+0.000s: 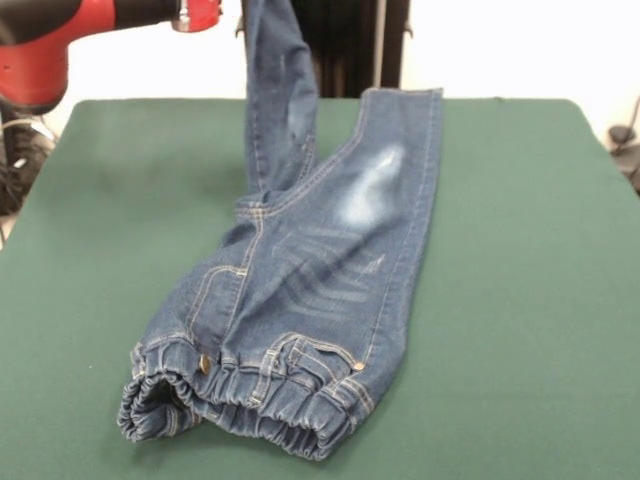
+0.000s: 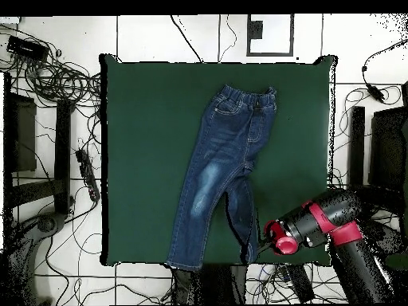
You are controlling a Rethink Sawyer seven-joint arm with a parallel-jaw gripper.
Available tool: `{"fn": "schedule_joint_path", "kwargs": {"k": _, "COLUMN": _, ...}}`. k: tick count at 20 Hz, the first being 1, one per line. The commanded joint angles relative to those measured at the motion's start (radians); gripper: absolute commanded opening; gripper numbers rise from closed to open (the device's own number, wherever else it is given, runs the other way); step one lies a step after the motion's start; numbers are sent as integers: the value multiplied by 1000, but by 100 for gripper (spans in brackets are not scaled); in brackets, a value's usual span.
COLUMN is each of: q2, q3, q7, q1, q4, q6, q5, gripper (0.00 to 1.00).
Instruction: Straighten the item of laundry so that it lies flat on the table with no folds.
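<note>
The item of laundry (image 1: 320,290) is a small pair of blue jeans on the green table (image 1: 520,260). Its gathered waistband (image 1: 240,400) bulges open at the near edge. One leg, with a faded whitish patch, lies flat and reaches the far edge. The other leg (image 1: 275,90) is pulled straight up and leaves the picture's top. In the overhead view the jeans (image 2: 219,171) run from the waistband at the top to the hems near the bottom edge. My gripper (image 2: 259,239), at the end of the red and black arm (image 2: 319,223), is shut on the raised leg's lower end.
The arm's red link (image 1: 55,40) crosses the upper left of the front view. Cables (image 2: 56,76) and dark equipment (image 2: 20,131) lie on the floor around the table. Green felt (image 2: 139,159) shows on both sides of the jeans.
</note>
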Motion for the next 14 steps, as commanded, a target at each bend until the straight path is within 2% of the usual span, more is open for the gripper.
{"fn": "schedule_joint_path", "kwargs": {"k": 1, "q2": -35, "q3": 6, "q7": -149, "q1": 49, "q4": -116, "q6": 122, "q5": 6, "gripper": 0}}
{"fn": "schedule_joint_path", "kwargs": {"k": 14, "q2": -65, "q3": -6, "q7": -187, "q1": 54, "q4": -160, "q6": 159, "q5": -25, "gripper": 0}}
